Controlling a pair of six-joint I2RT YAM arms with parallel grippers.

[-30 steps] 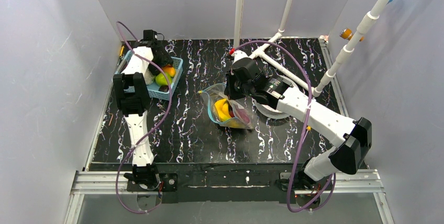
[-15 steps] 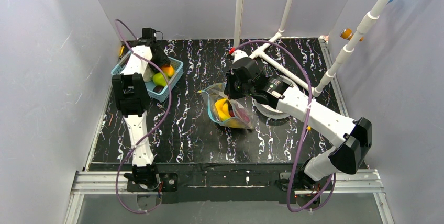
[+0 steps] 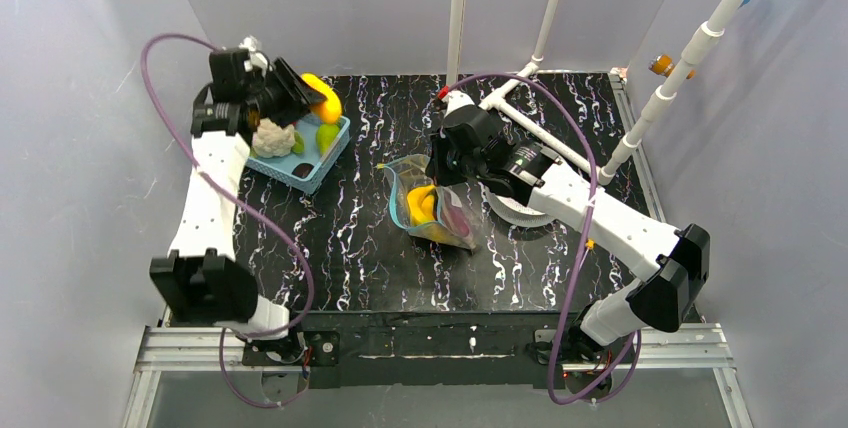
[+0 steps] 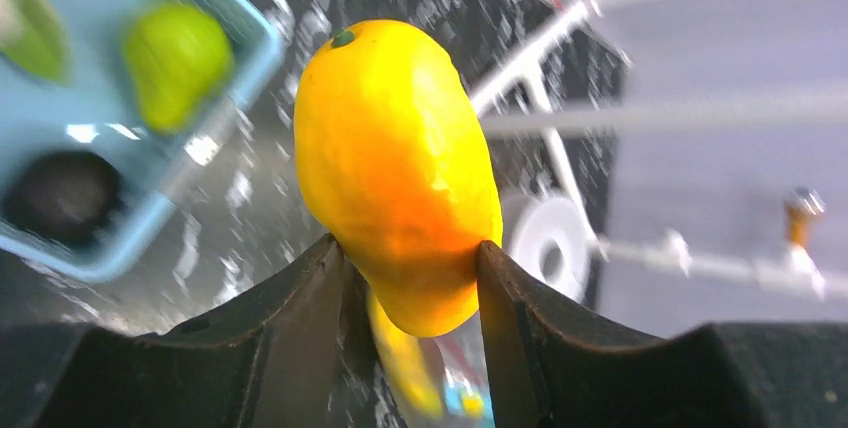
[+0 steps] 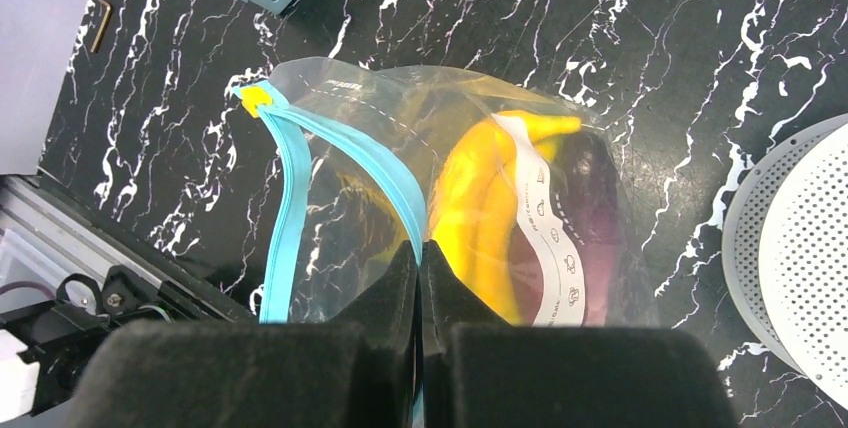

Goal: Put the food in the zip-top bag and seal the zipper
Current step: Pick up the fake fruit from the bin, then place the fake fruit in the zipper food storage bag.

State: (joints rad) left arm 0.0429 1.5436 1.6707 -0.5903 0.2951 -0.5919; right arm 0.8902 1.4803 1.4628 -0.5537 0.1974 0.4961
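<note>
Marbled table (image 3: 350, 248); left gripper (image 4: 410, 248) clamps mango (image 4: 395, 148); right gripper (image 5: 420, 258) pinches bag (image 5: 340, 148); label (image 5: 545, 238) unreadable.

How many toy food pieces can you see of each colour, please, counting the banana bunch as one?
Yellow-orange: 1, mango in the left gripper
Yellow: 1, banana bunch in the bag
Purple: 1, eggplant in the bag
Green: 2, green pieces in the basket
White: 1, cauliflower-like piece in the basket
Dark: 1, dark piece in the basket
Total: 7

White arms (image 3: 212, 198) w/ blk joints, purple cables (image 3: 500, 78)
</note>
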